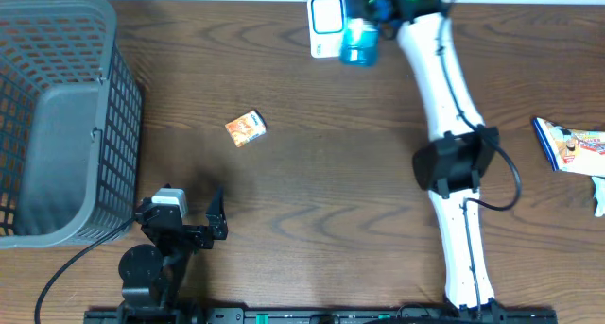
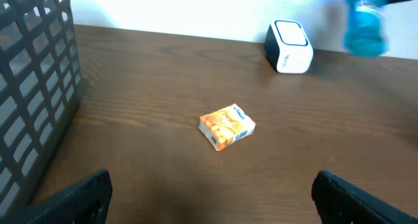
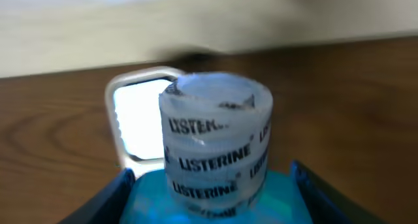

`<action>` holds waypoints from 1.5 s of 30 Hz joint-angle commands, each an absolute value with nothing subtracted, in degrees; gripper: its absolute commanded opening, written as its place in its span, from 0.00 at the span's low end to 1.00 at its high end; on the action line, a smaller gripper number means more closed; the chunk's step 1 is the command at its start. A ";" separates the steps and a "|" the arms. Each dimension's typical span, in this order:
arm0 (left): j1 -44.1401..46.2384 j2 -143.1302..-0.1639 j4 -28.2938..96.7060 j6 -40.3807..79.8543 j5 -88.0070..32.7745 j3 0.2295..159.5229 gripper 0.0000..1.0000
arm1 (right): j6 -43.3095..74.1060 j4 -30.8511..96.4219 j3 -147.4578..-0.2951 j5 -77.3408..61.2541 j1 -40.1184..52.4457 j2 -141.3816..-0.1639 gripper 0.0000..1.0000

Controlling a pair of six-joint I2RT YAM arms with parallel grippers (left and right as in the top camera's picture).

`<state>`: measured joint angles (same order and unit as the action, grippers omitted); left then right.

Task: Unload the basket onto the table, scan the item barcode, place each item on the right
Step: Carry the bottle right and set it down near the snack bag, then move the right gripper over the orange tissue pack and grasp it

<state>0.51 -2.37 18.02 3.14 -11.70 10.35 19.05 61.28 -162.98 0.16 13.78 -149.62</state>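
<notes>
- One bench (image 1: 331, 173), dark wood grain, carrying everything listed below.
- One basket (image 1: 104, 78), grey plastic mesh, at the bench's far-left edge; what it holds cannot be told.
- One right arm (image 1: 444, 107), white, stretched to the far edge of the bench; jaws clamped on the blue body of the bottle, one on each side.
- One left arm (image 1: 161, 239), black, at the near edge just beside the basket; jaws spread wide with nothing between them, pointing towards the box.
- One bottle (image 1: 360, 41), blue mouthwash with a sealed cap printed LISTERINE, held just to the right of the scanner, cap in front of its pale face.
- One scanner (image 1: 326, 24), white with a dark-rimmed window, standing at the far edge.
- One packet (image 1: 572, 144), colourful print, at the right edge, partly out of frame.
- One box (image 1: 246, 127), small, orange, lying flat mid-bench, well apart from both arms.
</notes>
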 commanded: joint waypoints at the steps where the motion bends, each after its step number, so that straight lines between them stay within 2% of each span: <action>1: 0.69 -2.13 18.00 2.81 -12.01 11.03 0.98 | 18.06 69.04 -167.48 10.55 8.03 -148.49 0.24; 6: 0.69 -2.13 18.00 2.81 -12.01 11.03 0.98 | 17.91 74.37 -163.57 15.99 -0.38 -148.73 0.25; 11: 0.69 -2.13 18.00 2.81 -12.01 11.03 0.98 | 17.04 72.55 -154.69 16.01 -8.36 -148.86 0.28; 14: 0.69 -2.13 18.02 2.81 -12.01 11.03 0.98 | 16.58 70.81 -146.69 16.34 -13.69 -148.86 0.27; 16: 0.69 -2.13 18.00 2.81 -12.01 11.03 0.98 | 16.40 70.43 -143.61 16.43 -16.45 -148.86 0.23; 18: 0.69 -2.13 18.00 2.81 -12.01 11.03 0.98 | 15.53 70.48 -142.30 16.43 -18.87 -148.86 0.25; 20: 0.69 -2.13 18.00 2.81 -12.01 11.03 0.98 | 14.50 70.52 -142.34 16.43 -21.10 -148.83 0.41; 23: 0.69 -2.13 18.00 2.81 -12.03 11.03 0.98 | 14.74 71.68 -143.79 14.17 -24.12 -148.46 0.52; 25: 0.69 -2.13 18.00 2.81 -12.01 11.03 0.98 | 14.74 72.66 -145.23 10.35 -25.65 -148.16 0.72; 28: 0.69 -2.13 18.00 2.81 -12.01 11.03 0.98 | 14.72 74.17 -147.48 2.83 -27.31 -147.06 0.94; 29: 0.69 -2.13 18.00 2.81 -12.01 11.03 0.98 | 14.72 74.50 -148.09 0.89 -27.51 -146.56 0.99; 33: 0.69 -2.13 18.00 2.81 -12.01 11.03 0.98 | 14.74 75.50 -149.47 -6.13 -26.55 -142.54 0.99; 38: 0.69 -2.13 18.00 2.81 -12.03 11.03 0.98 | 14.72 78.87 -149.47 -27.70 -20.82 -138.26 0.99; 43: 0.69 -2.13 18.00 2.81 -12.01 11.03 0.98 | 14.72 83.83 -147.96 -35.33 -11.42 -138.91 0.99; 45: 0.69 -2.13 18.00 2.81 -12.03 11.03 0.98 | 14.46 85.01 -144.88 -35.27 -3.97 -138.93 0.99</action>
